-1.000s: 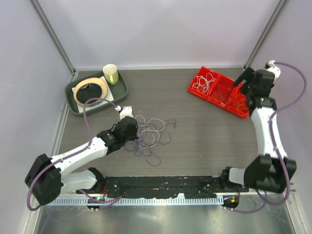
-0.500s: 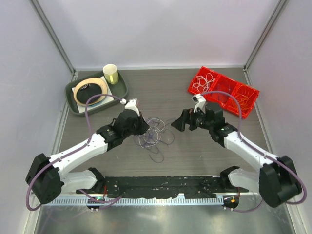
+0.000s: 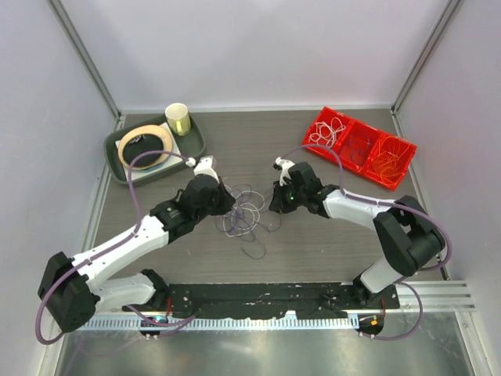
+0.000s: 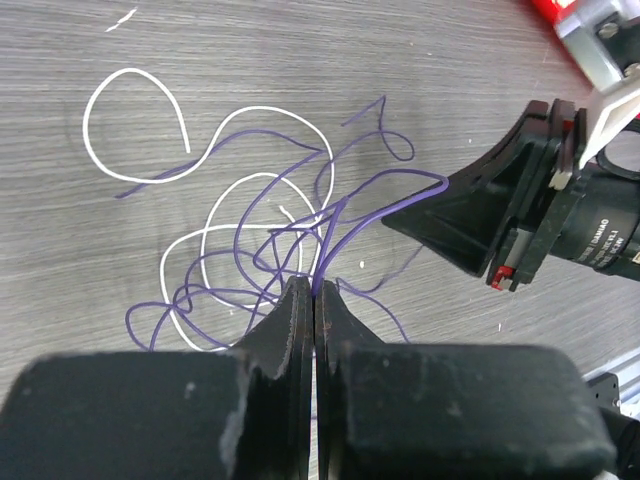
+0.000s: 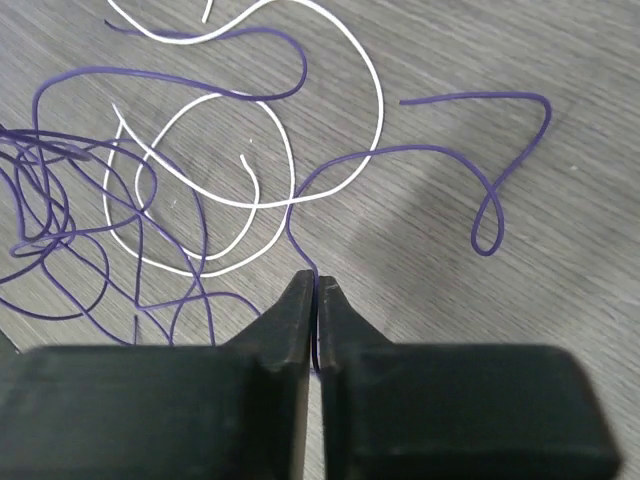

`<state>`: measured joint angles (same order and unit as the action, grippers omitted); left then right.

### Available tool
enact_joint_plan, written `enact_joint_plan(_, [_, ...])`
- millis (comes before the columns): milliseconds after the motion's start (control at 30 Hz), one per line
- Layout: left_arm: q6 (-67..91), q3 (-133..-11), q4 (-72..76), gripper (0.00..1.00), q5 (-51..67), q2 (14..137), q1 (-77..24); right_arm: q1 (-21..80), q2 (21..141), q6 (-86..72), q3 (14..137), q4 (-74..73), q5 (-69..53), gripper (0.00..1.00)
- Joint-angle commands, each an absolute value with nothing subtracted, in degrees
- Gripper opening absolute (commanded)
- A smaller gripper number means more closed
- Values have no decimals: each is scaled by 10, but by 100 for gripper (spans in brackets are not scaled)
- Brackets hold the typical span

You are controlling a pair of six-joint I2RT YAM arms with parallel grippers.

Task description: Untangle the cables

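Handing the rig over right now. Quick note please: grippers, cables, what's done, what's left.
Left gripper: shut on a purple cable.
Right gripper: shut on a purple cable too, possibly the same strand; it faces the left one across the tangle.
Tangle: purple and white loops crossing each other mid-table, between the two grippers.
Done: white cables and orange cables lie in separate compartments of the red bin.
Left: pull the purple clear of the white, then probably bin them.

Right claw [image 5: 317, 292] tips nipped together on a purple cable [image 5: 400, 150]; more purple + white cables [image 5: 380, 105] in loose loops on grey tabletop [image 5: 530, 330], mostly upper L.
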<state>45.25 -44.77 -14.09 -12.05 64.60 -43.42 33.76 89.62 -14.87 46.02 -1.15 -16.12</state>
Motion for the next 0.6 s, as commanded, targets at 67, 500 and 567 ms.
enact_joint_plan(67, [482,-450,-191,5,-212,593,-432,339,816,-156,441,34,-115,1])
enact_joint_plan(500, [322,-446,-136,100,-49,510,-434,339,496,-219,501,36,-127,1])
enact_joint_plan(567, [283,-456,-82,100,56,512,-434,339,512,-215,550,21,-155,1])
